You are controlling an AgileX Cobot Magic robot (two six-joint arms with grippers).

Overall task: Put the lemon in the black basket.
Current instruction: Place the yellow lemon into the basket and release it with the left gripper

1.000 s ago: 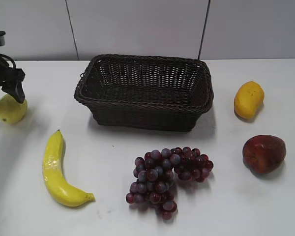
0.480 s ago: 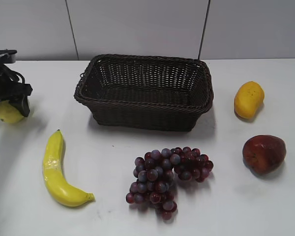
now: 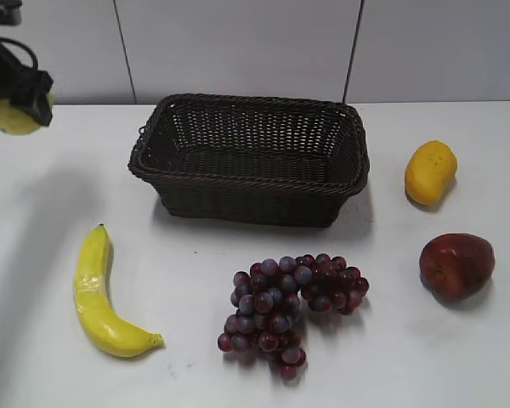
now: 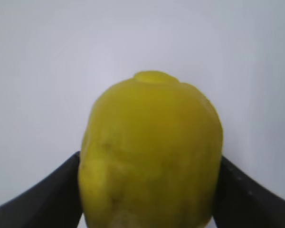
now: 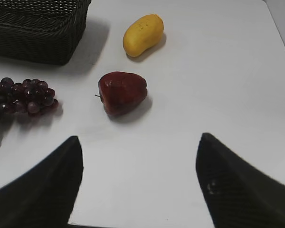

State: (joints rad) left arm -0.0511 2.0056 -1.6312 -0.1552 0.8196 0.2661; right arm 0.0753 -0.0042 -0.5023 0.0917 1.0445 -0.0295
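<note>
My left gripper is shut on the lemon, a pale yellow-green fruit, and holds it in the air at the far left, well above the white table. In the left wrist view the lemon fills the space between the two black jaws. The black basket, woven and dark, stands empty at the middle back, to the right of the lemon; its corner shows in the right wrist view. My right gripper is open and empty above bare table, out of the exterior view.
A banana lies front left. Purple grapes lie in front of the basket. An orange-yellow mango and a dark red apple lie at the right, also in the right wrist view: mango, apple, grapes.
My left gripper closed on the lemon on the table at the far left and has lifted it up off the surface. The other fruits and the basket have not moved.
</note>
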